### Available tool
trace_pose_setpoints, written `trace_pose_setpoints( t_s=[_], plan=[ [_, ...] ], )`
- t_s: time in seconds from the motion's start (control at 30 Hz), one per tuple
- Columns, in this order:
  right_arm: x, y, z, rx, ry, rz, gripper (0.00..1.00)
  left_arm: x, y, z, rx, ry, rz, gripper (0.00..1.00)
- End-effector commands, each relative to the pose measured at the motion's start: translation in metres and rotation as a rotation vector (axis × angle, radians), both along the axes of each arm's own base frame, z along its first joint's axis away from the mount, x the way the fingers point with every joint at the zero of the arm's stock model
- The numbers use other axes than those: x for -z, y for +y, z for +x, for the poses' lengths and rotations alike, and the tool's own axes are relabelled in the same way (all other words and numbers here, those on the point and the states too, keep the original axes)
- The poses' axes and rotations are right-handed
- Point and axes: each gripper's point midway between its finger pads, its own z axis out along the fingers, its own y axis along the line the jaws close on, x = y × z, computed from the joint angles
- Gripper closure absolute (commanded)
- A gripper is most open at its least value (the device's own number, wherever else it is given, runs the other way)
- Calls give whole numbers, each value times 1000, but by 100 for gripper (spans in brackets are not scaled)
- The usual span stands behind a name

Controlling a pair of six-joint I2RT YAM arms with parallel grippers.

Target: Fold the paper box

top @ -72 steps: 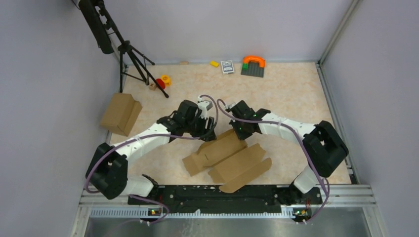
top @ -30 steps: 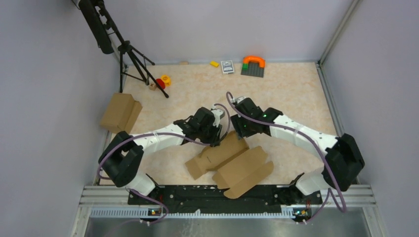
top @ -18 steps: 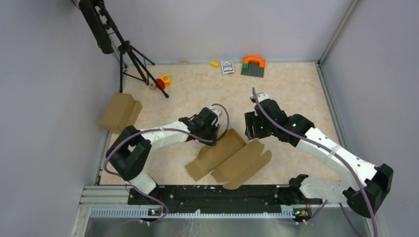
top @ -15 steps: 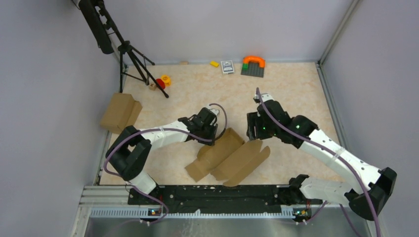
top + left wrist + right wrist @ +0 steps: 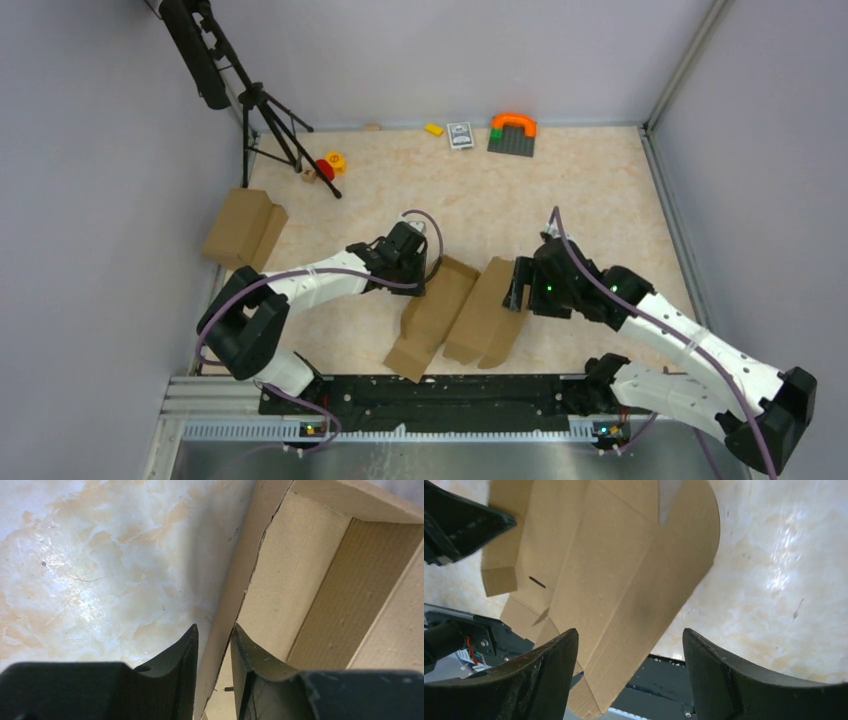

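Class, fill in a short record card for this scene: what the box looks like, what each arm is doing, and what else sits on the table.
paper box: brown cardboard, partly folded, lying between the two arms by the table's near edge
left gripper: jaws partly open around a side wall of the box
right gripper: jaws open above a rounded flap, gripping nothing
second carton: at the left edge, apart from both arms
far edge: playing-card pack; orange arch on a grey plate

No legible text, label, brand or number anywhere.
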Motion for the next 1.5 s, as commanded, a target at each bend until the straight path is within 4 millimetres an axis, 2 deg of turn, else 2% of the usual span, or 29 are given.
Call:
trace_pose_setpoints(
  t_s=[0.0, 0.13, 0.27, 0.5, 0.77, 0.87, 1.0, 1.3, 1.47],
  plan=[
    [15, 21, -16, 28, 46, 201, 25, -8, -3, 2, -21, -23, -31, 69],
    [17, 42, -17, -18, 44, 318, 30, -9, -3, 1, -19, -22, -35, 69],
    [13, 54, -7, -60, 23, 317, 34, -10, -4, 0, -14, -25, -38, 68],
    [5, 76, 9, -152, -8, 308, 37, -20, -29, -8, 88, -25, -109, 66],
    [7, 83, 27, -211, -44, 231, 38, -18, -39, -12, 122, -14, -114, 64],
    [8, 88, 35, -265, -65, 195, 34, -16, -36, -14, 95, -11, -109, 61],
    [7, 87, 49, -316, -98, 143, 31, -23, -34, -19, 83, -28, -152, 57],
    [7, 96, 62, -409, -79, 145, 29, -27, -46, -31, 155, 2, -230, 52],
    [7, 102, 69, -454, -76, 156, 29, -26, -50, -31, 152, 16, -238, 52]
  ],
)
